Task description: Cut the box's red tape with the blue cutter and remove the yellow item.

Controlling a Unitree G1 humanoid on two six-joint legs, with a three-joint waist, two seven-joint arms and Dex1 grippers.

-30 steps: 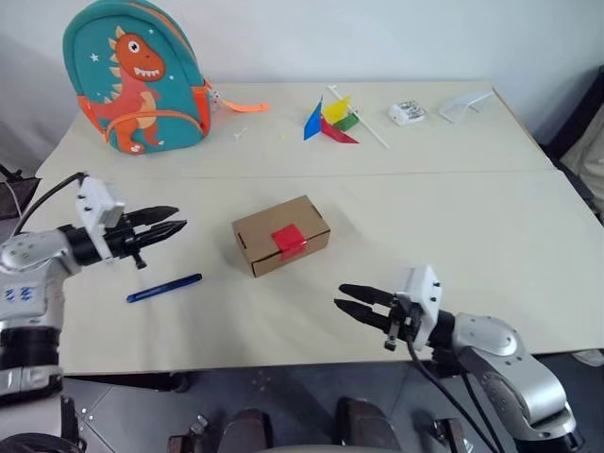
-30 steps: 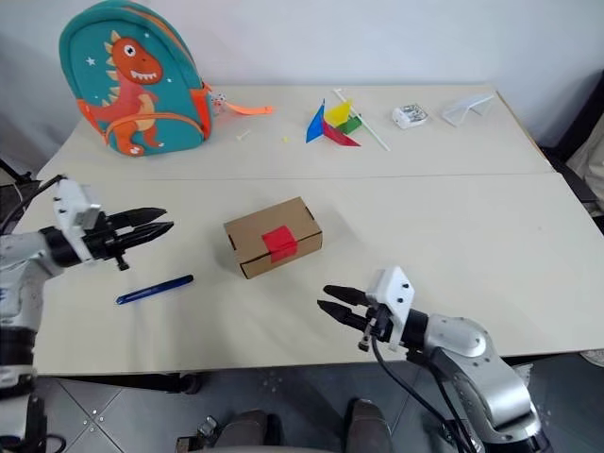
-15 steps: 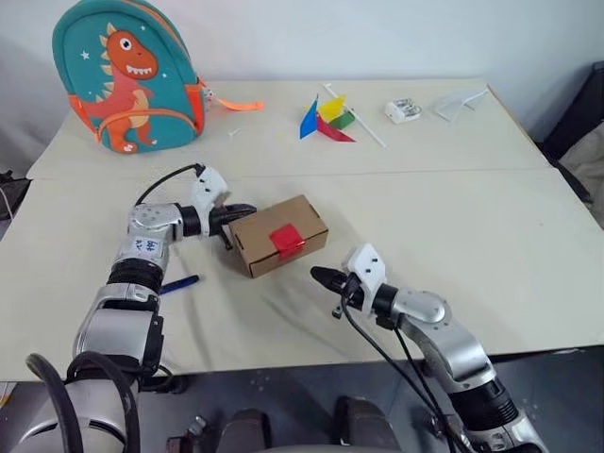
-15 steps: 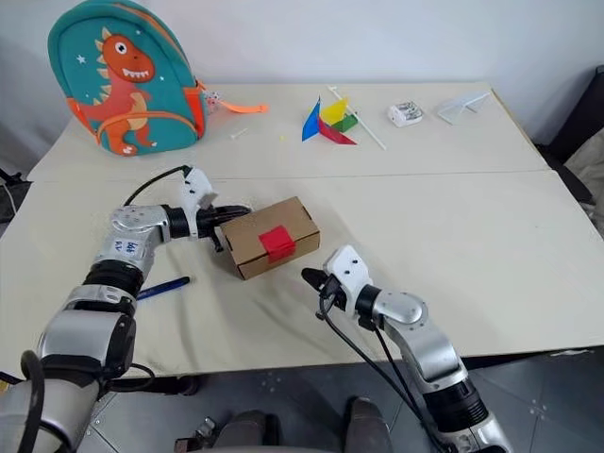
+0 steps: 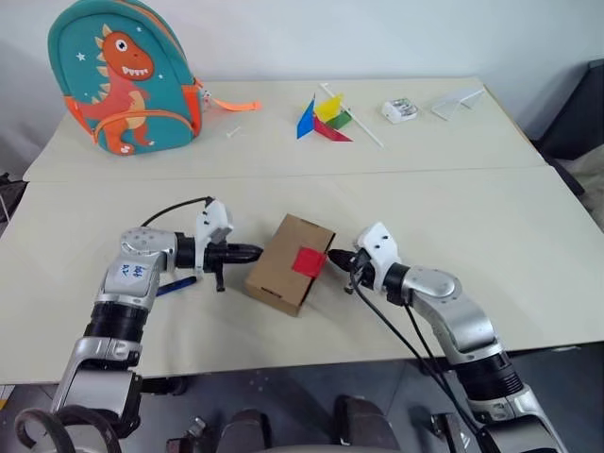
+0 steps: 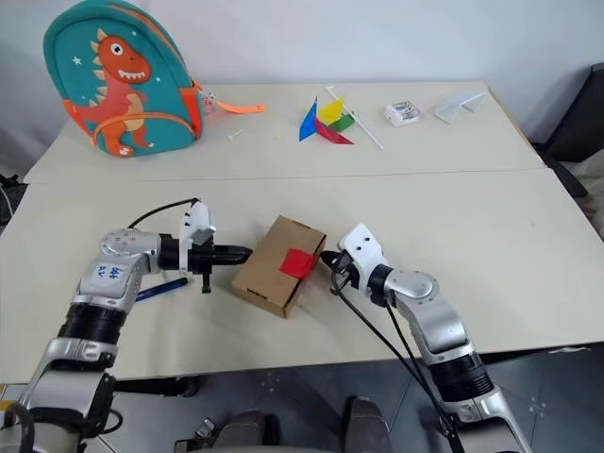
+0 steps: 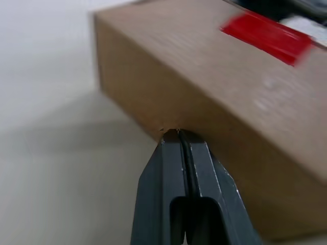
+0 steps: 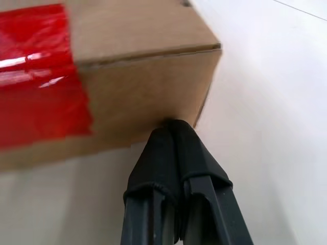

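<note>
the backpack (image 5: 125, 77) stands at the far left of the table (image 5: 528, 217), away from the work. the cutter (image 5: 176, 284) lies on the table near the left arm, partly hidden behind it, and nothing holds it. the left pincer (image 5: 253, 252) has its fingers together and empty, and its tip presses on the left side wall of the box (image 5: 283, 269). the box lies turned at an angle in the middle, flaps closed, with the red tape (image 5: 309, 261) across the seam on its top right part and not cut. the right pincer (image 5: 333, 257), also with fingers together and empty, touches the opposite wall beside the tape, on its far side. i think the two closed tips push from both sides to turn or steady the box, so the tape comes to a good place for cutting. the yellow item is probably inside. a pinwheel (image 5: 327, 118) lies at the far edge.
</note>
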